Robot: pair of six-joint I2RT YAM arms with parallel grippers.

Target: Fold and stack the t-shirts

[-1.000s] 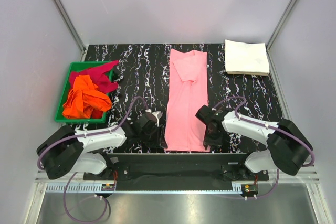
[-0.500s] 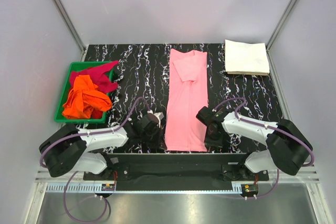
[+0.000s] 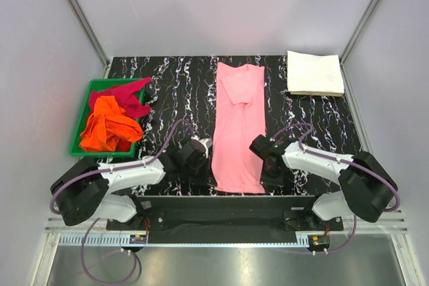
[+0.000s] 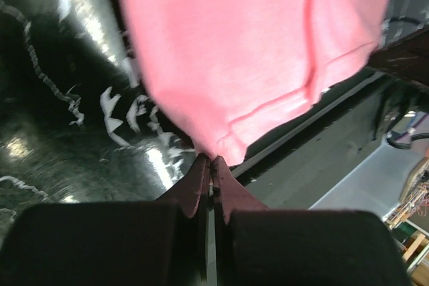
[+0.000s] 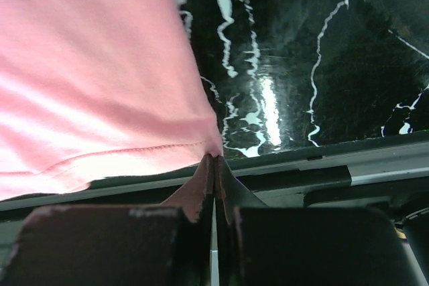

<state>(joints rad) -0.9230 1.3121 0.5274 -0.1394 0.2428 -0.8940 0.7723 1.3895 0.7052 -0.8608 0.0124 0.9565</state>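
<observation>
The light pink t-shirt (image 3: pixel 238 125) lies folded into a long strip down the middle of the black marbled table (image 3: pixel 171 92). My left gripper (image 3: pixel 201 165) is shut on its near left hem corner, seen pinched at the fingertips in the left wrist view (image 4: pixel 214 159). My right gripper (image 3: pixel 266 165) is shut on the near right hem corner (image 5: pixel 213 155). The near hem is lifted slightly off the table. The white t-shirt (image 3: pixel 314 73) lies folded at the back right. The orange t-shirt (image 3: pixel 107 125) and the dark magenta-red t-shirt (image 3: pixel 124 95) lie crumpled in the tray.
A green plastic tray (image 3: pixel 82 113) stands at the left edge of the table. The table's near edge and a metal rail (image 3: pixel 228 202) run just below both grippers. Grey walls close in the back and both sides.
The left gripper has moved a little inward and up, drawing the pink shirt's near left hem corner up.
</observation>
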